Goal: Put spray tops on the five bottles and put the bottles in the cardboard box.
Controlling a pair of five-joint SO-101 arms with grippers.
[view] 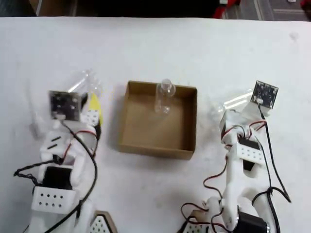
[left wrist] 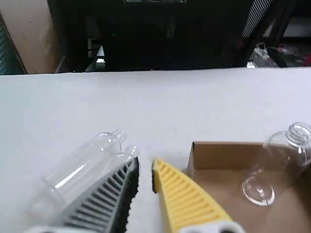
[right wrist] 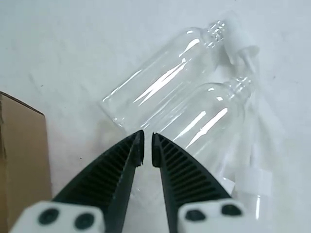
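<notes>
Five clear plastic bottles (left wrist: pixel 77 170) (left wrist: pixel 130 149) (left wrist: pixel 274 165) (right wrist: pixel 165 77) (right wrist: pixel 204 121), at least two white spray tops (right wrist: pixel 238 43) (right wrist: pixel 255 182), one brown cardboard box (view: pixel 155 145), two white robot arms (view: pixel 58 160) (view: pixel 243 155).

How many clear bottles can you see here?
5 bottles: one leaning in the box; two lying by the left jaws, one plain, one mostly hidden; two by the right jaws.
</notes>
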